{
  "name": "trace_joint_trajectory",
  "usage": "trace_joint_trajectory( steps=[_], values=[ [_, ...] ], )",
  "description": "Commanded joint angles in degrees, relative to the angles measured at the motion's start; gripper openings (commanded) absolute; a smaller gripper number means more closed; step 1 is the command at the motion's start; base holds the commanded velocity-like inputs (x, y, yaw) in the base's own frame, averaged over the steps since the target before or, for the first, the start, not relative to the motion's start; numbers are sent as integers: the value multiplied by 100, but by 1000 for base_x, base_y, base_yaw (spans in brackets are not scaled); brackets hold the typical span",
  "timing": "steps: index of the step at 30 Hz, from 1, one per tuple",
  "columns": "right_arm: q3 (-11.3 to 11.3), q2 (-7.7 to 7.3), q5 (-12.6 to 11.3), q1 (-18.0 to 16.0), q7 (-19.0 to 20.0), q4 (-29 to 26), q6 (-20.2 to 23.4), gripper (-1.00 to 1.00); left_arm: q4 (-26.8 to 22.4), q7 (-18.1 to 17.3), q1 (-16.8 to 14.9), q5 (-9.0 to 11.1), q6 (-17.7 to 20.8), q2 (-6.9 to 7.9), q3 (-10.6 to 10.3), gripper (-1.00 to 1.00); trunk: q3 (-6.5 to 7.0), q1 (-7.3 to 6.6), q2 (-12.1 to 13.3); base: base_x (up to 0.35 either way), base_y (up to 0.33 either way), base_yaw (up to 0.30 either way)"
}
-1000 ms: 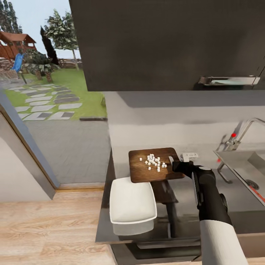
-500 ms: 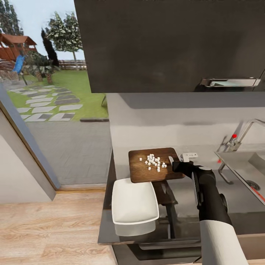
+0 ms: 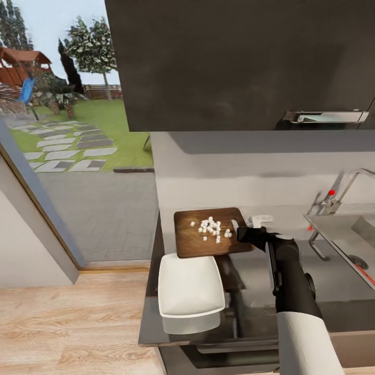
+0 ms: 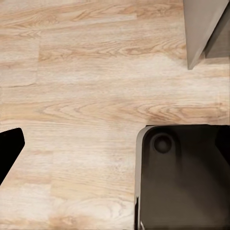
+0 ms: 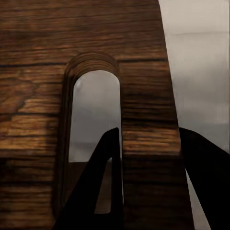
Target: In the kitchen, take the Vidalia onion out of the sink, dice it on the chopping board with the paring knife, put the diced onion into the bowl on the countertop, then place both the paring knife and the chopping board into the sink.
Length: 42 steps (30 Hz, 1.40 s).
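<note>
Head view puts me over the long matte grey counter [image 3: 291, 271], with my right gripper [image 3: 240, 233] at the handle end of the dark brown wooden chopping board [image 3: 208, 239]. I read the board as lifted off the counter, its near edge hanging just above the far rim of the shallow white squarish bowl [image 3: 190, 284].

The onion work looks done: a loose cluster of small pale diced onion pieces [image 3: 211, 229] sits on the middle of the board, none in the bowl yet. So I judge I am at the transfer step, with the tipping yet to do. After that the board and the paring knife go to the rectangular stainless-steel sink [image 3: 344, 239], which lies well apart toward my right under the curved chrome faucet with a red dot [image 3: 338, 190]. I cannot pick out the knife.

Right wrist view settles the grip: one black finger [image 5: 96, 187] comes through the slot handle [image 5: 93, 115] and the other lies outside the board's end, jaws clamped on the strip of wood between. My left gripper's state I cannot tell; left wrist view gives me pale plank flooring [image 4: 86, 96].

Around me: dark wall cabinets [image 3: 239, 62] overhead, a light grey backsplash, and a big window onto a garden [image 3: 67, 120] with stepping stones.
</note>
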Motion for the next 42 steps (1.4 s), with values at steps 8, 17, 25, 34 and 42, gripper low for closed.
trace_joint_trajectory(
  steps=[8,17,25,34,42],
  values=[
    [8,140,105,-7,289,-8,-20,-100,60,19,1,55,-9,8,-48,100,-11,4,-12,0,44,0],
    [5,140,106,-7,456,-8,-29,-100,60,19,1,55,-9,8,-49,100,-11,4,-12,0,258,0],
    [-1,140,110,-7,457,-8,-35,-100,61,19,1,55,-9,8,-49,100,-11,4,-12,0,65,0],
    [-1,140,110,-7,475,-8,-74,-100,61,19,1,55,-9,8,-49,100,-11,4,-12,0,24,0],
    [-1,140,116,-7,467,41,-905,-100,61,19,1,55,-9,8,-49,100,-11,4,-12,0,0,0]
  ],
)
